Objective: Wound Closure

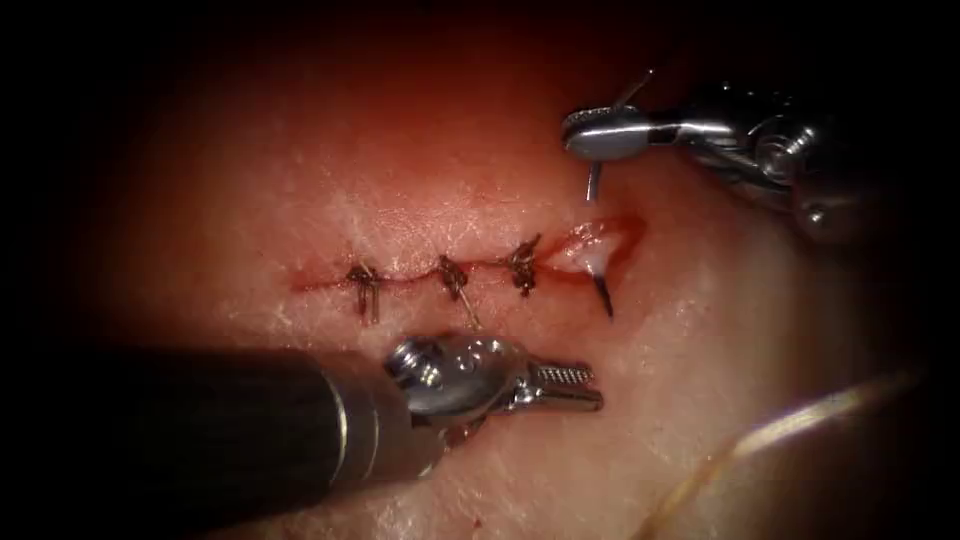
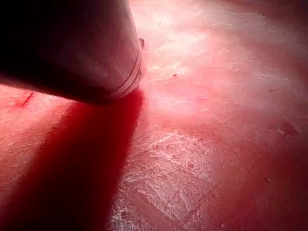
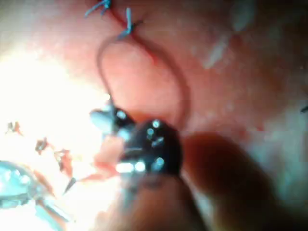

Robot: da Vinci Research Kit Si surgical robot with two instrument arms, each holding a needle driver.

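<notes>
The cut [image 1: 420, 275] runs across the tissue [image 1: 700, 330] and gapes at its right end [image 1: 600, 245]. My right tool [image 1: 585, 135] hangs above that end with its jaws shut on the curved needle [image 1: 594, 182] near its tail. The needle's body is in the tissue across the gap. Its dark tip [image 1: 605, 298] sticks out on the near edge and shows again as needle tip [image 3: 70, 185]. Thread [image 3: 180, 91] loops behind the right tool [image 3: 108, 118]. My left tool [image 1: 590, 388] lies just below the cut, jaws slightly open and holding nothing.
Three knotted stitches [image 1: 362, 282] [image 1: 452, 276] [image 1: 522, 265] with short cut ends close the left and middle of the cut. Red fluid lines the cut. A pale curved strand [image 1: 780, 430] lies at the lower right. The left shaft [image 2: 86, 48] hovers over the tissue [image 2: 202, 159].
</notes>
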